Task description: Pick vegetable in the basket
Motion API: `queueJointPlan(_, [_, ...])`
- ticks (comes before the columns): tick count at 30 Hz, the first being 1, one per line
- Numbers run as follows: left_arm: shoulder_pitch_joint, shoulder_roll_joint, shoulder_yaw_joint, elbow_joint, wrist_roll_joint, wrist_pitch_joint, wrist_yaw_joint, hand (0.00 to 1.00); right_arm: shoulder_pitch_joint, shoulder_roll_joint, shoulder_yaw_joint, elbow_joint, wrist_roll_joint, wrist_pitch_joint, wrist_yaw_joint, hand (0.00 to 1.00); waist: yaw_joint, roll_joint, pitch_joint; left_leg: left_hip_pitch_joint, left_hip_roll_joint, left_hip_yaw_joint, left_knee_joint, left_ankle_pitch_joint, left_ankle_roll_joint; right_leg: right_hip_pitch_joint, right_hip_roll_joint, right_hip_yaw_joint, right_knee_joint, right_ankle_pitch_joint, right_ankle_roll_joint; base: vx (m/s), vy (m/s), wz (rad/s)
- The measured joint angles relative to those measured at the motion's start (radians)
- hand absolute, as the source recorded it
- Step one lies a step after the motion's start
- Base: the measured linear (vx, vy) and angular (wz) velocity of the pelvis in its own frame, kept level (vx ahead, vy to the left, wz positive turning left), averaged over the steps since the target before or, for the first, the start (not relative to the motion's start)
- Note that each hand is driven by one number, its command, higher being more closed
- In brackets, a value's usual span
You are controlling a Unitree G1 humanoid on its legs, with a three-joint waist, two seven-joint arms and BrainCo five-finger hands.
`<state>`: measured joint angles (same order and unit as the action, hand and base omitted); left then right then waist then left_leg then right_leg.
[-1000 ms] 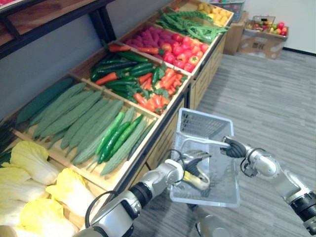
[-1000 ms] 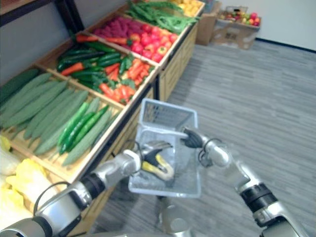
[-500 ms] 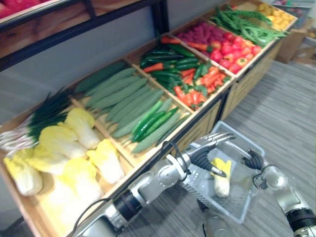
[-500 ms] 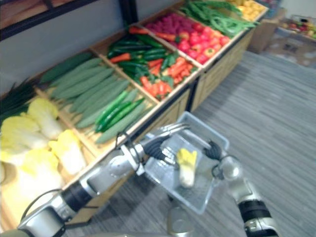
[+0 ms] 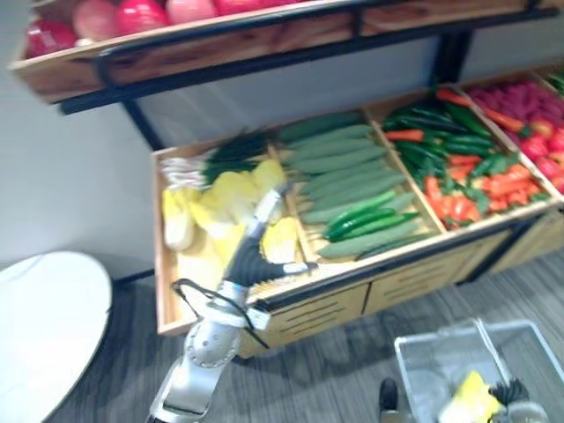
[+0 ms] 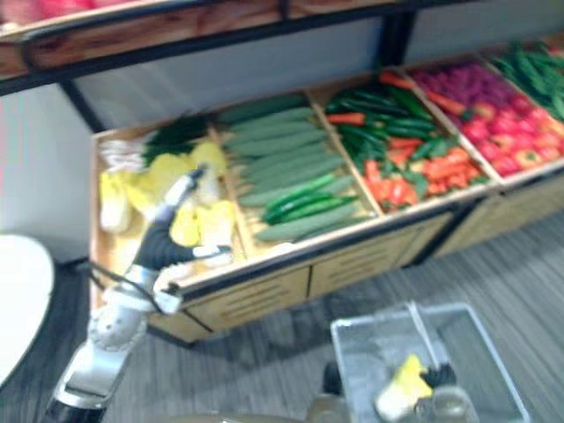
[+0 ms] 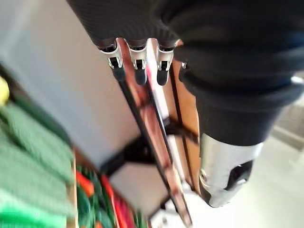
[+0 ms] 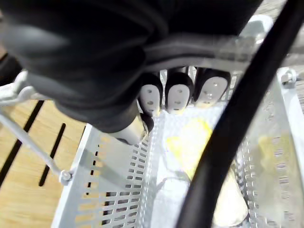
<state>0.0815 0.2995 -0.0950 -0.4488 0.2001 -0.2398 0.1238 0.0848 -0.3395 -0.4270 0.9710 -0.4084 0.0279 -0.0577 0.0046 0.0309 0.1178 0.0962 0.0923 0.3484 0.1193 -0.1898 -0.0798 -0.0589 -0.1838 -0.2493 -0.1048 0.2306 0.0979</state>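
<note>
left hand point(image 5: 253, 261) spread wide and empty, its straight fingers over the yellow cabbages point(image 5: 231, 189) in the end bin of the wooden stand point(image 5: 339, 308); whether they touch, i cannot tell. right hand point(image 8: 176, 95) is curled round the handle point(image 8: 209, 51) of the white basket point(image 8: 118, 190). one cabbage point(image 5: 467, 401) already lies inside, so the task looks partly done, with the left hand now rising and swinging away. the eye views place the left hand; its wrist view looks past the fingers to the cucumbers point(image 7: 28, 147); the right wrist view proves the grip.
</note>
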Motion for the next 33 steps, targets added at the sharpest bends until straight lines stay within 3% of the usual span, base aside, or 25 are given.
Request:
queueJointPlan(1, [0.006,-0.019,0.045,-0.014,0.004,0.000,0.034,0.00,0.004,0.006,-0.017,0.036,0.016,0.000,-0.011,1.00,0.014,0.003,-0.010,-0.008,-0.003,-0.025,-0.004,0.010,0.002,0.007,-0.006,-0.024,0.000,-0.002,-0.001,-0.01,-0.029,0.63])
queueJointPlan(2, [0.007,-0.040,0.085,-0.016,0.012,0.002,0.063,0.00,0.008,0.011,-0.037,0.073,0.028,-0.001,-0.025,1.00,0.024,-0.013,-0.010,-0.014,-0.008,-0.055,-0.016,0.020,0.001,0.015,-0.014,-0.053,0.000,-0.008,0.002,-0.01,-0.026,0.67])
queueJointPlan(6, [0.044,-0.107,0.213,-0.019,0.060,0.015,0.154,0.00,0.018,0.041,-0.088,0.141,0.074,-0.004,-0.065,1.00,0.028,-0.030,-0.034,-0.045,-0.014,-0.134,-0.030,0.047,0.001,0.029,-0.026,-0.132,0.000,-0.019,0.004,0.00,-0.024,0.65])
queueJointPlan(10, [0.082,-0.178,0.381,0.028,0.107,0.058,0.257,0.00,0.040,0.089,-0.117,0.157,0.114,-0.007,-0.088,1.00,0.039,-0.060,-0.048,-0.059,-0.010,-0.174,-0.055,0.071,-0.004,0.032,-0.023,-0.176,0.000,-0.028,-0.001,0.01,-0.035,0.33])
queueJointPlan(15, [0.082,-0.263,0.575,0.300,0.129,0.136,0.398,0.00,0.046,0.127,-0.136,0.174,0.150,-0.010,-0.120,1.00,0.040,-0.073,-0.059,-0.057,-0.010,-0.197,-0.087,0.097,-0.005,0.036,-0.022,-0.202,0.000,-0.031,-0.003,0.01,-0.018,0.14])
queueJointPlan(19, [0.082,-0.263,0.651,0.557,0.116,0.186,0.440,0.00,0.060,0.159,-0.134,0.148,0.151,-0.009,-0.138,1.00,0.033,-0.081,-0.072,-0.044,-0.005,-0.195,-0.098,0.100,-0.005,0.046,-0.018,-0.207,0.000,-0.035,-0.009,0.01,-0.005,0.01])
queueJointPlan(23, [0.074,-0.260,0.802,0.892,-0.025,0.217,0.435,0.00,0.078,0.190,-0.125,0.111,0.151,-0.005,-0.142,1.00,0.020,-0.090,-0.095,-0.035,0.002,-0.182,-0.102,0.097,-0.009,0.046,-0.010,-0.198,-0.002,-0.038,-0.009,0.02,-0.004,-0.09])
queueJointPlan(26, [0.079,-0.231,0.856,1.199,-0.140,0.244,0.342,0.00,0.074,0.193,-0.112,0.104,0.147,0.004,-0.141,1.00,0.017,-0.087,-0.098,-0.018,0.005,-0.165,-0.117,0.095,-0.008,0.043,-0.004,-0.180,-0.007,-0.052,-0.010,0.02,-0.003,-0.15])
queueJointPlan(28, [0.082,-0.207,0.832,1.326,-0.136,0.253,0.273,0.00,0.071,0.190,-0.104,0.104,0.146,0.005,-0.139,1.00,0.013,-0.085,-0.099,-0.016,0.007,-0.162,-0.117,0.094,-0.011,0.043,-0.001,-0.177,-0.007,-0.055,-0.012,0.02,-0.003,-0.09])
queueJointPlan(33, [0.102,-0.170,0.691,1.438,0.093,0.259,0.126,0.00,0.054,0.167,-0.035,0.103,0.132,-0.003,-0.128,1.00,0.003,-0.071,-0.105,0.011,0.020,-0.104,-0.116,0.081,-0.028,0.029,0.020,-0.116,-0.007,-0.054,-0.011,0.04,0.003,-0.36])
